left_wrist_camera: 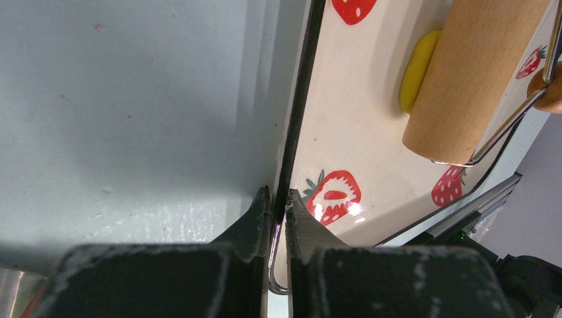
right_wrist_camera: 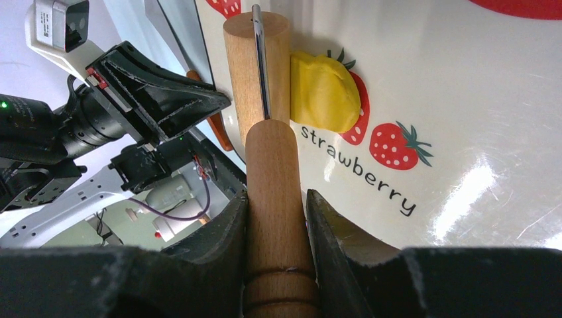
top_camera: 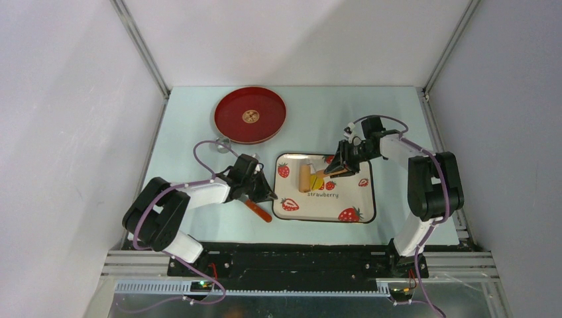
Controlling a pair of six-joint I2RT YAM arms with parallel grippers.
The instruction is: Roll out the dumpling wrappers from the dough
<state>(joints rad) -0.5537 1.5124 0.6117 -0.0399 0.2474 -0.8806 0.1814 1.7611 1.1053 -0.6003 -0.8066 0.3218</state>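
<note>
The right gripper (right_wrist_camera: 275, 199) is clamped on the tan wooden roller (right_wrist_camera: 238, 73), whose barrel rests against the bright yellow dough lump (right_wrist_camera: 325, 93) on the white strawberry-printed tray (top_camera: 358, 199), mid-desk (top_camera: 185, 132). The left gripper (left_wrist_camera: 278, 199) pinches the tray's left rim.

Red round plate (top_camera: 250, 116) upper centre. Strawberry tray (top_camera: 326, 209) mid-frame, wooden roller (top_camera: 305, 177) lying on it. Orange-handled tool (top_camera: 260, 212) just left of tray.

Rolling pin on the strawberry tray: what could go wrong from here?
1. The dough sits mostly beside the roller, so it may get shoved along or stick rather than flatten.
2. The left gripper pinches only the thin rim of the tray; if that grip slips, the tray could slide.
3. The right gripper holds the roller by its handle alone, so it might twist off line.
</note>
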